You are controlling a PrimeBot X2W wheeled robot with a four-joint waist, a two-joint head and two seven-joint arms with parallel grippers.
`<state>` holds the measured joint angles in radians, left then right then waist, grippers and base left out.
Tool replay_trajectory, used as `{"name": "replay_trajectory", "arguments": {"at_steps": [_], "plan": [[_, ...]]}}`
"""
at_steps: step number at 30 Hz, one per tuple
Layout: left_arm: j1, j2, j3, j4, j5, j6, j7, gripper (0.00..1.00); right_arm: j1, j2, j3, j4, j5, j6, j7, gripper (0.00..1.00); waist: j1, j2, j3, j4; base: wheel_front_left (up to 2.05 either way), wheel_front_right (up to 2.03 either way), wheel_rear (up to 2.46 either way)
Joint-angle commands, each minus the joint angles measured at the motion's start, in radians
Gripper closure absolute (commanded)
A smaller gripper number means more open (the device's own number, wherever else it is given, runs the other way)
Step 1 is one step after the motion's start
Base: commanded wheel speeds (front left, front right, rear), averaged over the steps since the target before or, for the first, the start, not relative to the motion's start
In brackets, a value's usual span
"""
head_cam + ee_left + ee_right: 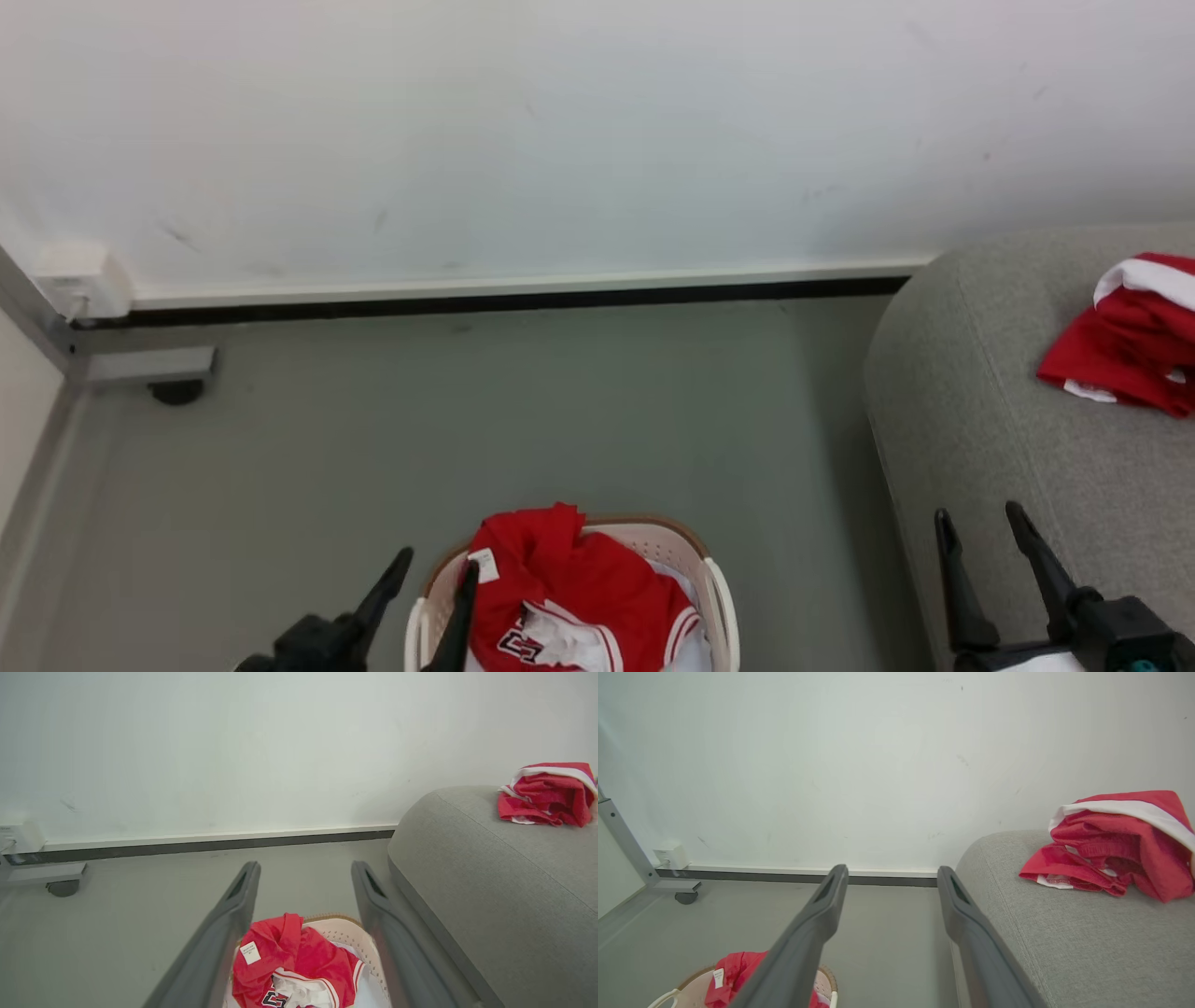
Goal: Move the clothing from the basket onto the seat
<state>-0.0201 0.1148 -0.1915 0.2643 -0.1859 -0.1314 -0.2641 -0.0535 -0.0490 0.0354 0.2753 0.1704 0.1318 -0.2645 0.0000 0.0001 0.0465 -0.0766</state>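
While both stand spread and empty, the left end effector [437, 565] hangs over the basket [721, 583], whose red clothing [579, 579] lies heaped just below and between its fingers [224, 933]. The right end effector [977, 513] hangs at the near edge of the seat [980, 420]; another red garment [1125, 345] rests on that seat well ahead, toward its right.
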Motion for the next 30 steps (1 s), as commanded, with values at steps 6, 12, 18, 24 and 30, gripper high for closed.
{"name": "replay_trajectory", "arguments": {"at_steps": [6,12,18,24,30], "plan": [[-0.182,0.051,-0.123,0.105,0.024,0.002,-0.001,0.0,-0.075,-0.003,0.005,-0.05,0.002,-0.002,0.0,0.0,0.0,-0.0001,0.193,-0.1,0.0,0.0,0.0],[-0.364,0.084,-0.247,0.271,0.043,0.002,0.003,0.0,-0.134,-0.002,0.011,-0.097,0.031,-0.002,0.001,0.0,0.0,-0.0001,0.346,-0.154,0.0,0.0,0.0],[-0.52,0.091,-0.312,0.435,0.071,0.002,0.025,0.0,-0.179,-0.002,0.02,-0.147,0.043,-0.002,0.0,0.0,0.0,-0.0001,0.488,-0.194,0.0,0.0,0.0],[-0.638,0.106,-0.381,0.561,0.096,0.002,0.042,0.0,-0.217,-0.002,0.019,-0.21,0.056,-0.002,0.0,0.0,0.0,-0.0001,0.617,-0.22,0.0,0.0,0.0],[-0.724,0.131,-0.491,0.655,0.079,0.002,0.044,0.0,-0.238,-0.002,0.015,-0.267,0.065,-0.002,0.0,0.0,0.0,-0.0001,0.709,-0.237,0.0,0.0,0.0]]}}
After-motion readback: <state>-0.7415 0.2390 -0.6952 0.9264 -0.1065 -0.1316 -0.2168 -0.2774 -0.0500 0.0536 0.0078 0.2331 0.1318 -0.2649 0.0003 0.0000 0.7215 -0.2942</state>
